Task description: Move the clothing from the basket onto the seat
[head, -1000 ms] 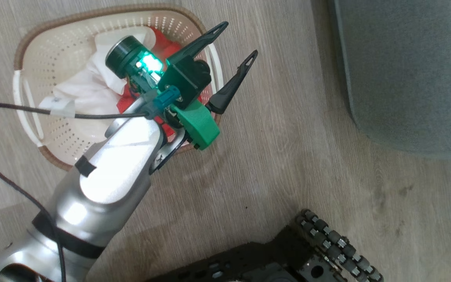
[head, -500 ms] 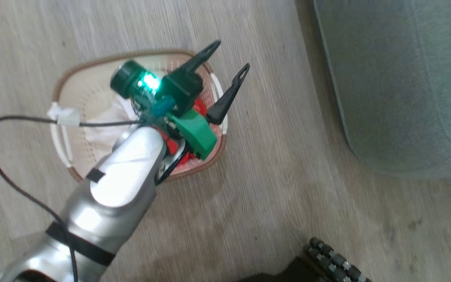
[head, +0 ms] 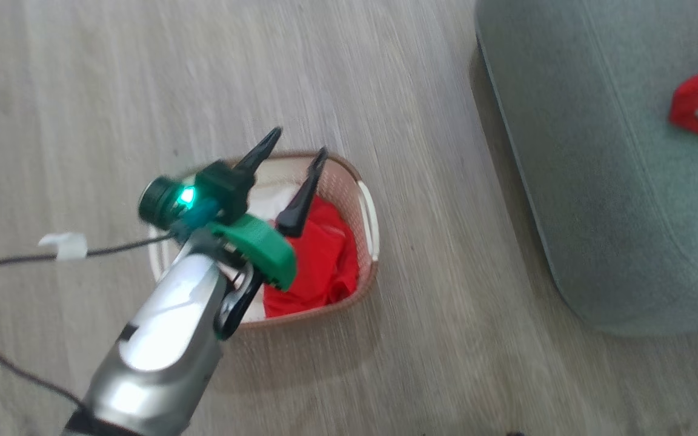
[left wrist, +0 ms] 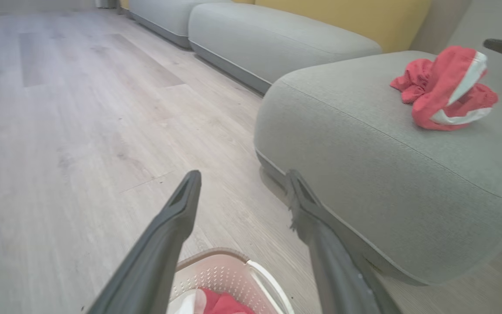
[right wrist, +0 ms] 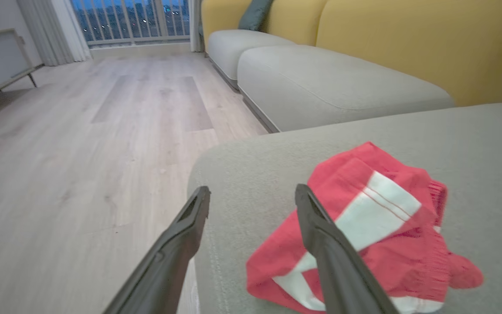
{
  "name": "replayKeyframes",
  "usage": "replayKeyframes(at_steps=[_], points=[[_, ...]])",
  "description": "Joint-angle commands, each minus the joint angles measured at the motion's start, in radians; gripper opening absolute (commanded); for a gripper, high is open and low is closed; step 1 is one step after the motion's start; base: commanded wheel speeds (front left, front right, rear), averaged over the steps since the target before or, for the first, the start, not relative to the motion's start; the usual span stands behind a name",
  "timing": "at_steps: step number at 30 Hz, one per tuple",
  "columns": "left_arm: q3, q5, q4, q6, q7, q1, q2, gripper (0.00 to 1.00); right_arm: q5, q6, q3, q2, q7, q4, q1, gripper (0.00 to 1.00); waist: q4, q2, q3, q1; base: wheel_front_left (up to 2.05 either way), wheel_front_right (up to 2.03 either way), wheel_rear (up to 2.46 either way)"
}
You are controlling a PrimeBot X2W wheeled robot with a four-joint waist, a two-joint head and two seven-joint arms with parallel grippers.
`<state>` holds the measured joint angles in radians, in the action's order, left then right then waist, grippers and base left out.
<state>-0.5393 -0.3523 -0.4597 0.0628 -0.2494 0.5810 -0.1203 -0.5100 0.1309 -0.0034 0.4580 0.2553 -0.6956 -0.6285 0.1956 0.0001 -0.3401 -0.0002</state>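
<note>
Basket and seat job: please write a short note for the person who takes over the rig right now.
Left gripper: open, empty, above the basket.
Right gripper: open, empty, over the seat, close to the red-and-white garment.
Done: that one garment lies on the seat.
Left: a red garment and a white garment are in the basket; both must go to the seat.

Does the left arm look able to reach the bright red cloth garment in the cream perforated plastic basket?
Probably yes: the open left tool hovers right above the basket, and the red garment lies uncovered inside.
</note>
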Motion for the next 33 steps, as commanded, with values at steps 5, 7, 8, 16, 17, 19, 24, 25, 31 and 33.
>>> replayKeyframes(at_steps=[5, 7, 8, 16, 17, 19, 24, 25, 31, 33], points=[[0.110, 0.000, 0.043, -0.020, -0.012, -0.057, -0.016, 1.00, 0.004, 0.000, 0.035, -0.021, 0.006, 0.082, 0.052, 1.00, -0.051, -0.0001, 0.100, 0.0002, 0.00, 0.00, 0.00], [0.144, 0.005, 0.047, -0.027, -0.012, -0.087, -0.017, 1.00, 0.012, 0.000, 0.053, -0.028, 0.006, 0.100, 0.066, 1.00, -0.064, -0.0001, 0.125, 0.0002, 0.00, 0.00, 0.00], [0.164, 0.007, 0.049, -0.032, -0.012, -0.102, -0.017, 1.00, 0.012, 0.000, 0.059, -0.034, 0.006, 0.107, 0.072, 1.00, -0.069, -0.0001, 0.136, 0.0002, 0.00, 0.00, 0.00], [0.324, 0.032, 0.056, -0.072, -0.012, -0.214, -0.023, 1.00, 0.036, 0.000, 0.138, -0.087, 0.006, 0.173, 0.125, 1.00, -0.104, -0.0001, 0.215, 0.0002, 0.00, 0.00, 0.00], [0.343, 0.036, 0.059, -0.075, -0.012, -0.228, -0.023, 1.00, 0.037, 0.000, 0.148, -0.095, 0.006, 0.181, 0.131, 1.00, -0.107, -0.0001, 0.222, 0.0002, 0.00, 0.00, 0.00], [0.381, 0.047, 0.066, -0.084, -0.012, -0.256, -0.023, 1.00, 0.043, 0.000, 0.167, -0.109, 0.006, 0.196, 0.144, 1.00, -0.114, -0.0001, 0.234, 0.0002, 0.00, 0.00, 0.00], [0.477, 0.082, 0.097, -0.093, -0.012, -0.338, -0.007, 1.00, 0.053, 0.000, 0.200, -0.152, 0.006, 0.234, 0.193, 1.00, -0.133, -0.0001, 0.270, 0.0002, 0.00, 0.00, 0.00], [0.489, 0.088, 0.100, -0.091, -0.012, -0.351, -0.004, 1.00, 0.054, 0.000, 0.204, -0.159, 0.006, 0.237, 0.204, 1.00, -0.136, -0.0001, 0.277, 0.0002, 0.00, 0.00, 0.00], [0.559, 0.123, 0.136, -0.088, -0.012, -0.421, 0.023, 1.00, 0.075, 0.000, 0.213, -0.191, 0.006, 0.256, 0.278, 1.00, -0.146, -0.0001, 0.308, 0.0002, 0.00, 0.00, 0.00], [0.576, 0.134, 0.149, -0.086, -0.012, -0.443, 0.032, 1.00, 0.081, 0.000, 0.211, -0.201, 0.006, 0.260, 0.302, 1.00, -0.147, -0.0001, 0.314, 0.0002, 0.00, 0.00, 0.00]])
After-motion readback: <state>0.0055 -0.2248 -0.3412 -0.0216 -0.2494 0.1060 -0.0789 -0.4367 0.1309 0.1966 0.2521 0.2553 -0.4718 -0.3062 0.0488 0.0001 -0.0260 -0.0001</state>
